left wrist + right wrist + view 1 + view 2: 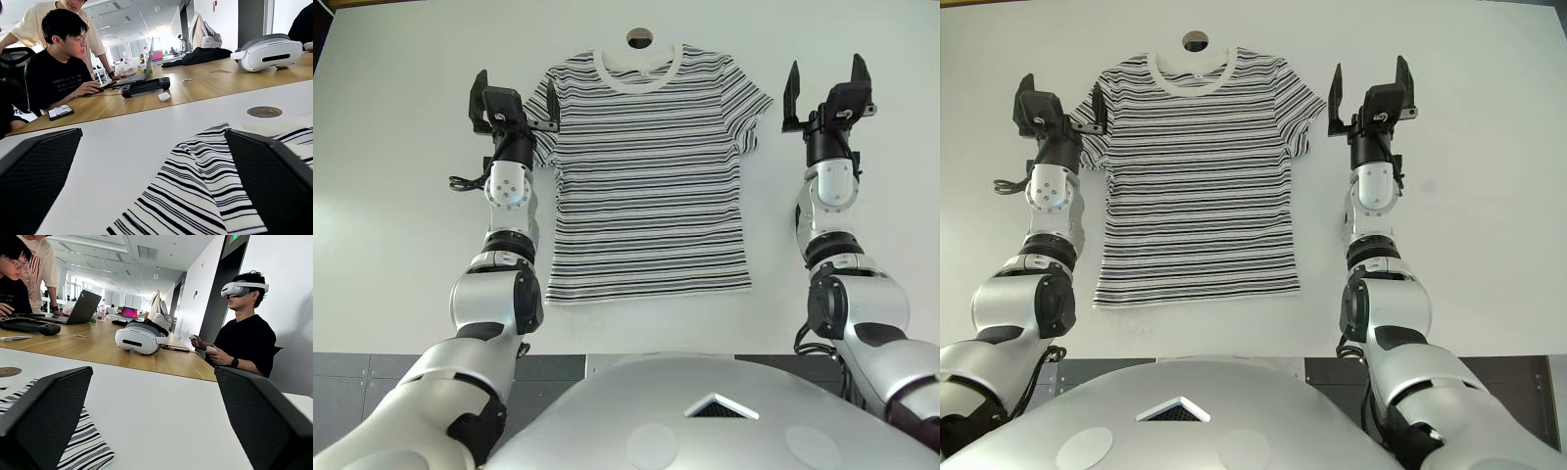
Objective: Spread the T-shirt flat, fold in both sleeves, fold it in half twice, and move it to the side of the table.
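- The striped T-shirt (pixel 648 176) lies spread flat on the white tabletop (pixel 391 274), with its hem nearest the robot and its collar farthest.
- The left gripper (pixel 516 103) hangs over the left sleeve (pixel 546 142), its fingers spread wide and holding nothing.
- The right gripper (pixel 825 86) is just beside the right sleeve (pixel 751 113), also wide apart and empty.
- A round hole (pixel 640 38) sits in the tabletop just beyond the collar.

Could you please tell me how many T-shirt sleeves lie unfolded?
2. The left sleeve lies flat at the open left claw; the right sleeve lies flat beside the open right claw. None hidden.
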{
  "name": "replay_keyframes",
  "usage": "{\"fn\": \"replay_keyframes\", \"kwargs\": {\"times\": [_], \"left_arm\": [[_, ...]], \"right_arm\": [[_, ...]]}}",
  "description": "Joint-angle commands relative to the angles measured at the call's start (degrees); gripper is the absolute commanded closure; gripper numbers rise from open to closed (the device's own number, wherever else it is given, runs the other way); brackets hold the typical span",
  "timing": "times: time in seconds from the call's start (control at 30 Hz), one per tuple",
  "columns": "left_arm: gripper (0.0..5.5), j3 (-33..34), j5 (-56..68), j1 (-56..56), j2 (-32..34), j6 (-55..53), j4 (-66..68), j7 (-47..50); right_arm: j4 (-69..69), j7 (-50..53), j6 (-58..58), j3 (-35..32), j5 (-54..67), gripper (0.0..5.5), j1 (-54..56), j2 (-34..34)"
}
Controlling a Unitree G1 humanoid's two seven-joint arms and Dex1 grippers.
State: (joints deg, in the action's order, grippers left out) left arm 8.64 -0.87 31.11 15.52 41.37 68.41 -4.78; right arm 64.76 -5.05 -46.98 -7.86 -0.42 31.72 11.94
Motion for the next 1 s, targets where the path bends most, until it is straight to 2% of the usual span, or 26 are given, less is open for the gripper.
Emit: {"fn": "replay_keyframes", "kwargs": {"times": [0.03, 0.07, 0.2, 0.67, 0.77, 0.87, 0.97, 1.0], "left_arm": [[0.01, -0.09, -0.10, 0.57, 0.06, -1.09, 0.32, -0.09], [0.01, -0.07, -0.07, 0.62, 0.03, -1.18, 0.36, -0.11], [0.00, -0.16, -0.12, 0.93, -0.14, -1.46, 0.51, -0.32], [2.39, -0.04, 0.24, 1.03, -0.86, 0.03, 0.09, -1.01], [2.97, 0.16, 0.70, 0.97, -1.42, 0.83, -0.31, -1.74], [3.48, 0.40, 1.27, 0.90, -2.21, 1.56, -1.03, -2.07], [4.02, 0.20, 1.21, 1.03, -3.11, 1.79, -1.45, -1.61], [4.02, 0.03, 0.93, 1.08, -3.37, 1.74, -1.59, -1.18]], "right_arm": [[-0.18, 0.32, 0.16, 0.22, -0.33, 0.89, -0.19, 0.03], [-0.07, 0.26, 0.23, 0.26, -0.37, 0.89, -0.10, 0.00], [0.16, 0.17, 0.37, 0.28, -0.37, 1.53, 0.05, 0.02], [-0.52, -1.63, -0.78, 0.50, -0.24, 4.17, -0.63, -0.29], [-1.82, -5.21, 0.29, 1.45, 0.02, 4.83, -1.33, -0.61], [-4.71, -10.99, 2.93, 5.34, -2.18, 5.38, -3.02, -0.28], [-11.50, -19.42, 7.01, 9.74, -3.29, 5.40, -7.37, 2.28], [-15.56, -22.98, 9.05, 10.91, -2.76, 5.40, -9.52, 3.65]]}}
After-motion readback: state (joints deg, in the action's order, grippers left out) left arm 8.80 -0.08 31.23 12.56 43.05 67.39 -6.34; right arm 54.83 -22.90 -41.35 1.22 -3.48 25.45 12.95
